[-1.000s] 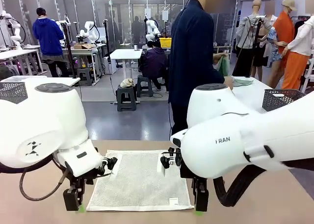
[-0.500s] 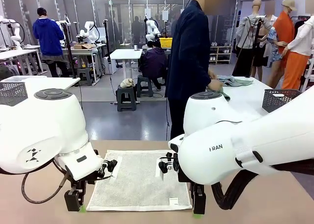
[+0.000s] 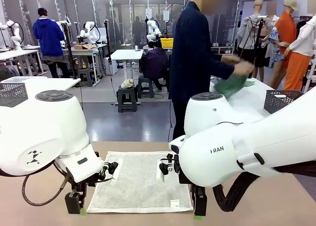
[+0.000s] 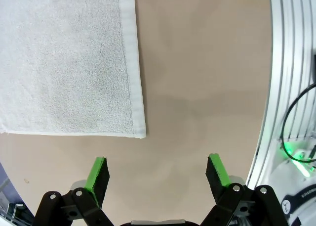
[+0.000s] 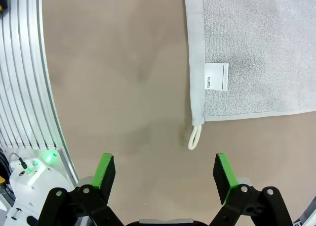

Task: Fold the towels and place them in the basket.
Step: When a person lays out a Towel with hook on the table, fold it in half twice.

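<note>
two open grippers, one flat towel, no contact yet. front view: cream towel [image 3: 140, 179] lies spread flat on the table [image 3: 143, 220], its near edge running side to side. left gripper [image 3: 74, 206] sits low just outside the near-left corner and right gripper [image 3: 199, 210] just outside the near-right corner, so each arm is nearest its own corner. person [image 3: 190, 63] across the table holds the green towel [image 3: 229, 83], well apart from both arms. dark lattice basket [image 3: 284, 100] sits far right, beyond the work table. left wrist view: jaws wide, nothing between them, over bare tabletop. towel corner lies just ahead of the picture-left finger [image 4: 98, 179], with the cloth running ahead and to picture left. right wrist view: jaws wide and empty. corner loop [image 5: 195, 135] lies ahead between the fingers, name label [image 5: 216, 76] just beyond it, cloth running ahead and to picture right. my read: next is a two-corner pinch on the near edge, each gripper moving slightly forward and inward. risk: the hem lies flat on the table and is hard to catch.
</note>
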Available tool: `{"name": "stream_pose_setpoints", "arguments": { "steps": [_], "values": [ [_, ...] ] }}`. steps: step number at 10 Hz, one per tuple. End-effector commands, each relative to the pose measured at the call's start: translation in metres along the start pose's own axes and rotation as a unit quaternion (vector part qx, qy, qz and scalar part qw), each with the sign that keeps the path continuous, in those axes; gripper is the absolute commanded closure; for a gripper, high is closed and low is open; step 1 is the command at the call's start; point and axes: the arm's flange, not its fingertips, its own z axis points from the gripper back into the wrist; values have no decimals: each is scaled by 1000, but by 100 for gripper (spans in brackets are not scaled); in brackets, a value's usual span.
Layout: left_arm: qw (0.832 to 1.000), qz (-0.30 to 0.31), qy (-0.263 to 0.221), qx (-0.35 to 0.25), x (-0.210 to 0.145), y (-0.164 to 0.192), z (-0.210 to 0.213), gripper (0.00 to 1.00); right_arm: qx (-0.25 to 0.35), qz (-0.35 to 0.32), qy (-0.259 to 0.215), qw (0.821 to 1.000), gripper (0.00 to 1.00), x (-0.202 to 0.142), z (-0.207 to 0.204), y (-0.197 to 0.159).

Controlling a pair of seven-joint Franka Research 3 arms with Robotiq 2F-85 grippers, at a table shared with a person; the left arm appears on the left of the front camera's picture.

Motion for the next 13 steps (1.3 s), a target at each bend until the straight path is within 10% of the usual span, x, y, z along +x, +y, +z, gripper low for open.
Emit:
{"name": "stream_pose_setpoints", "arguments": {
  "steps": [1, 13],
  "values": [
    [1000, 10, -4, -4, 0, 1, -14, 0, -9, 10, -2, 1000, 0, 9, -17, -5],
    [997, 10, -39, -62, -23, 9, -90, 0, 3, 35, -7, 999, 0, 24, -68, -14]
  ]
}}
